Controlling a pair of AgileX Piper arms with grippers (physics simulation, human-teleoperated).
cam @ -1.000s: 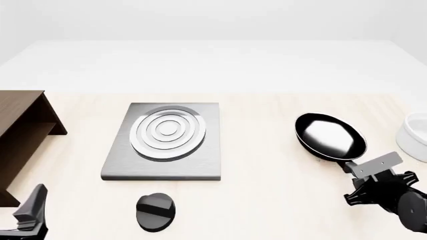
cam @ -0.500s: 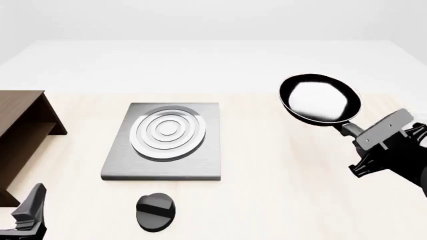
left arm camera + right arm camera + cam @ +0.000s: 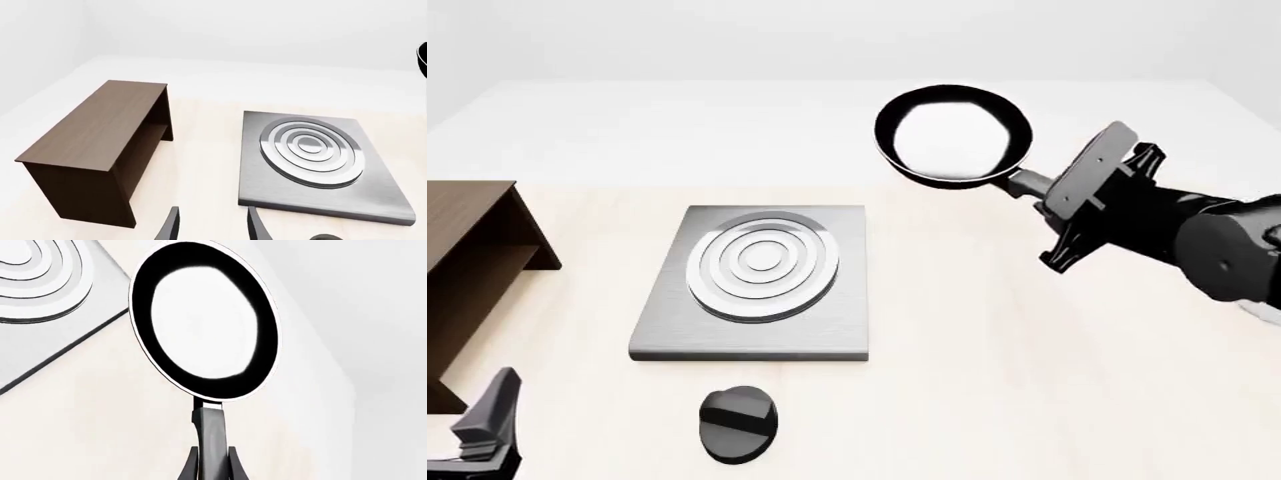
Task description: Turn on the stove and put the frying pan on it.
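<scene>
my right pincer is clamped on the handle of the pan, and in my right wrist view the two fingers press the handle from both sides. i hold the pan up in the air, well clear of the table, off the stove's far right corner. the round glossy bowl of the pan points away from my wrist, its handle running back to me, and the stove's corner shows just beside it in that view.

the stove lies flat on the table, its ring burner bare. the knob sits apart from the stove, just off its near edge, toward me.

my left pincer hangs low, off the stove's near left corner. in my left wrist view its fingers stand apart with nothing between them, pointing toward the stove. the shelf stands left of the stove, well apart from it.
</scene>
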